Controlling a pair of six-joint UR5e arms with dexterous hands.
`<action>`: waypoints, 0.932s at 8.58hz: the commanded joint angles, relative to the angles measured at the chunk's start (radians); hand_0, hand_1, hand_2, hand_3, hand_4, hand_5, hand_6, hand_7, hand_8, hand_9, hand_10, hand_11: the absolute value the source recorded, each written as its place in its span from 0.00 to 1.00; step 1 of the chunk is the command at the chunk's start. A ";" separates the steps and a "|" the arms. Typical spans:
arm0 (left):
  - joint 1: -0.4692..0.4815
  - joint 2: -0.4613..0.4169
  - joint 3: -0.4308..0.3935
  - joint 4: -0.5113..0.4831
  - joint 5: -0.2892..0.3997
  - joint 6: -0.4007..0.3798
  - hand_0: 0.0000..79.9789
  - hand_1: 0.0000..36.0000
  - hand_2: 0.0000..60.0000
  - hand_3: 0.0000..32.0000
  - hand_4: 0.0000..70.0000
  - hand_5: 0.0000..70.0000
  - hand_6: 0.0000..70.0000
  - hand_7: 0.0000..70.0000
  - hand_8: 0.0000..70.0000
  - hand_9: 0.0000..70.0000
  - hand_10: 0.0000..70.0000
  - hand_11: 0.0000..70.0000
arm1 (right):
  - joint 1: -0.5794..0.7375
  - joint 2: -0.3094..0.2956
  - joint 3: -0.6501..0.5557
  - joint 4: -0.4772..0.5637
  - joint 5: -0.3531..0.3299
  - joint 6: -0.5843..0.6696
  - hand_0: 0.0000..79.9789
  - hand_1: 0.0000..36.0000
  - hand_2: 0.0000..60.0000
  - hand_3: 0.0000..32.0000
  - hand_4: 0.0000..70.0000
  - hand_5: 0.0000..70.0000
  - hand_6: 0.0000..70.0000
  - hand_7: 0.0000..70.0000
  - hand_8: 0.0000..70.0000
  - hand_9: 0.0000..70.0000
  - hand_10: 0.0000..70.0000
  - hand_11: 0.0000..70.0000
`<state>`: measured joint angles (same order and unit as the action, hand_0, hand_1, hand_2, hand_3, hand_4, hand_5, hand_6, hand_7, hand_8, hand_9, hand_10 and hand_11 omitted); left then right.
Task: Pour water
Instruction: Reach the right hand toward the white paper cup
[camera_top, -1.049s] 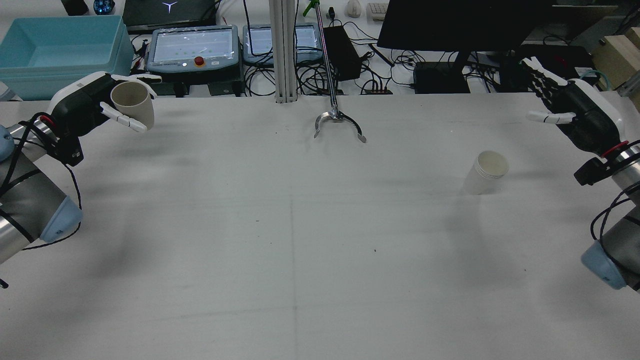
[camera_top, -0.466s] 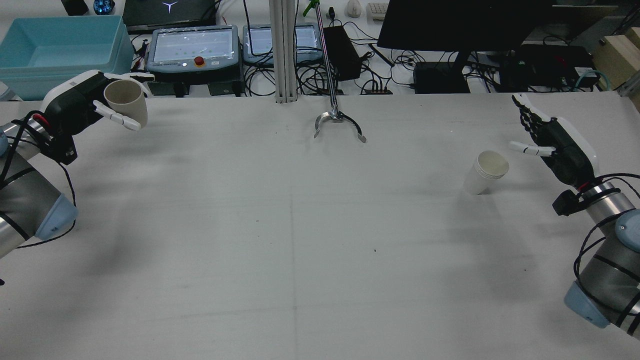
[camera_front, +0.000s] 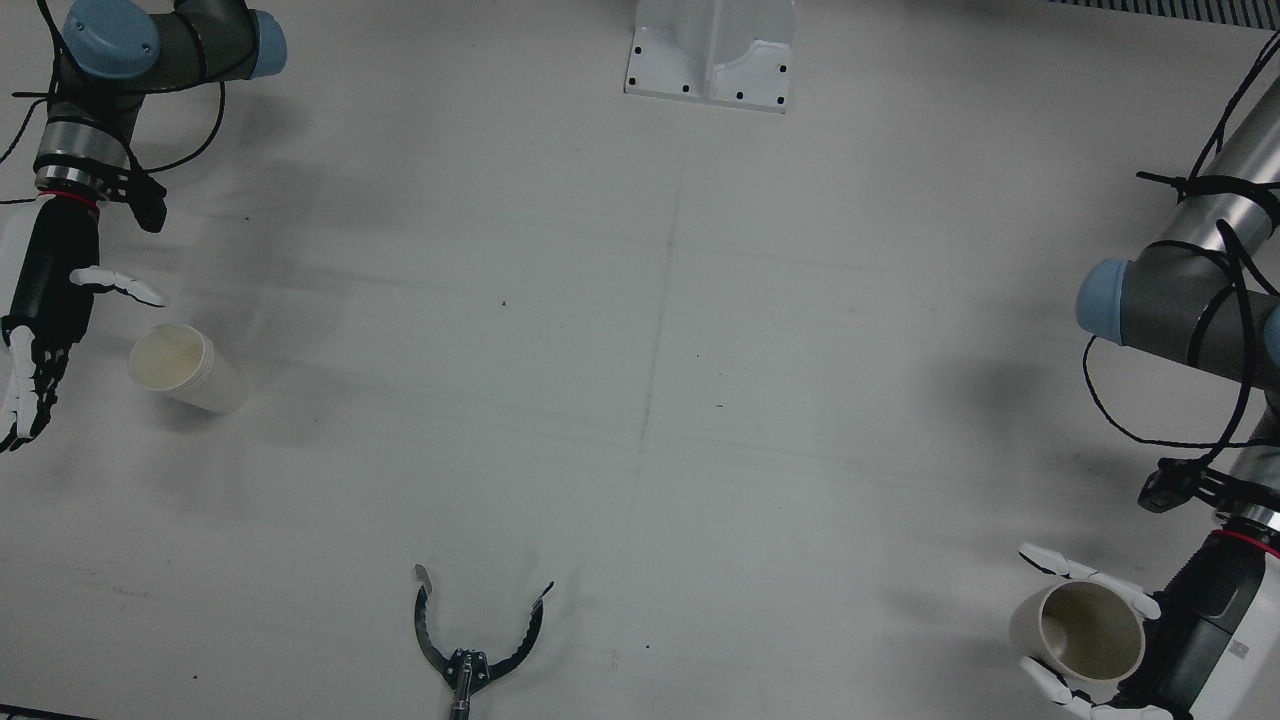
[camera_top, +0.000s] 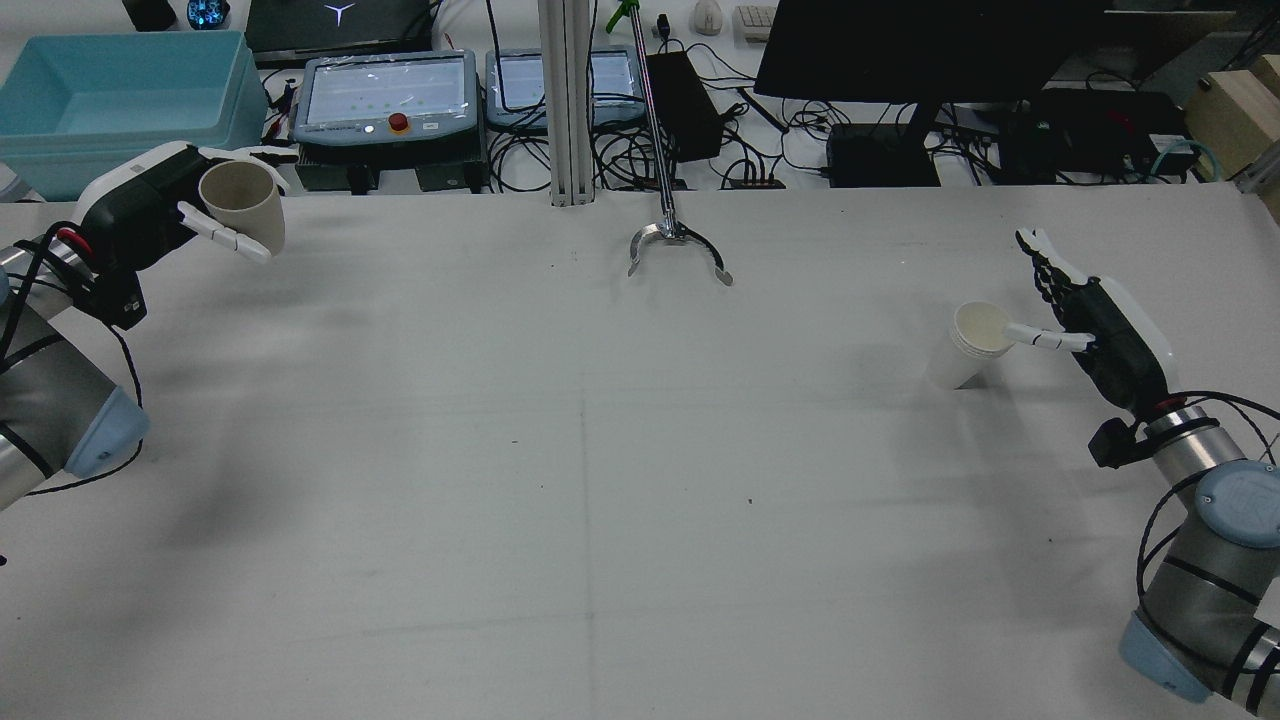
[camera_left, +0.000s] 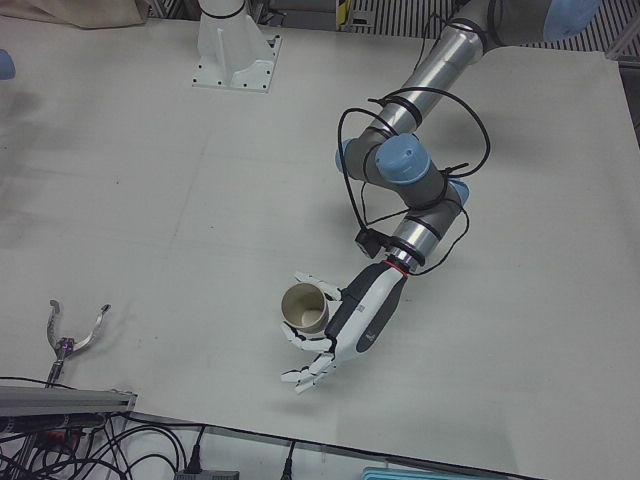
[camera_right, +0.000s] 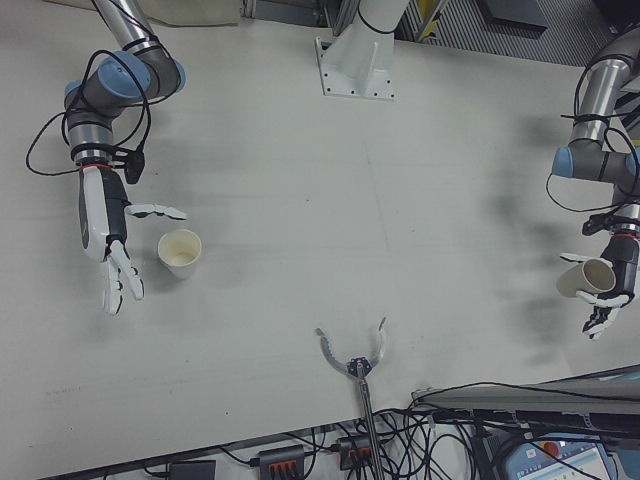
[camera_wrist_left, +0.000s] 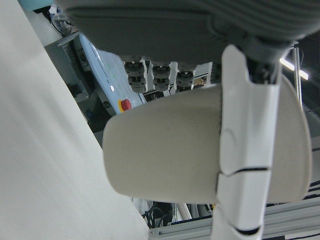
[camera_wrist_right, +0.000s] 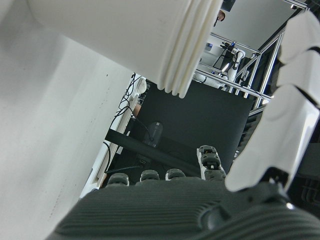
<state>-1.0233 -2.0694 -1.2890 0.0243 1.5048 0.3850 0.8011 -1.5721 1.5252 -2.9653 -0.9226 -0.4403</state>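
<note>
While your left hand (camera_top: 135, 215) grips the tan cup (camera_top: 243, 205), its inside shows empty; your right hand (camera_top: 1100, 330), fingers spread, holds nothing beside the white cup (camera_top: 970, 345).

cup (camera_top: 243, 205) – in left hand (camera_top: 140, 215) | second cup (camera_top: 970, 345) – on table (camera_top: 600, 450), beside right hand (camera_top: 1095, 330)

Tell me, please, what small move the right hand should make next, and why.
Probably slide the right hand sideways until the white cup sits in its palm, then curl the fingers. The hand is open beside the standing cup, one finger by its rim, holding nothing, while the left hand already holds the tan cup.
</note>
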 joint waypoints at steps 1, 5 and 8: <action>-0.003 0.002 0.007 -0.014 0.000 0.000 0.83 0.62 0.11 0.00 1.00 0.51 0.20 0.31 0.11 0.17 0.11 0.18 | -0.069 0.013 -0.048 0.000 0.065 0.023 0.56 0.41 0.27 0.19 0.00 0.00 0.00 0.00 0.00 0.00 0.00 0.00; -0.006 0.002 0.007 -0.032 0.000 -0.005 0.87 0.63 0.08 0.00 0.99 0.51 0.20 0.30 0.11 0.16 0.11 0.18 | -0.108 0.041 -0.046 0.000 0.065 0.025 0.57 0.43 0.28 0.19 0.00 0.00 0.00 0.00 0.00 0.00 0.00 0.00; -0.004 0.002 0.007 -0.034 0.000 -0.003 0.87 0.64 0.07 0.00 0.98 0.51 0.20 0.30 0.11 0.17 0.11 0.18 | -0.114 0.049 -0.052 0.002 0.068 0.049 0.57 0.43 0.32 0.11 0.00 0.02 0.00 0.00 0.00 0.00 0.00 0.00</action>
<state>-1.0282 -2.0681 -1.2824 -0.0076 1.5048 0.3814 0.6937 -1.5302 1.4779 -2.9654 -0.8565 -0.4109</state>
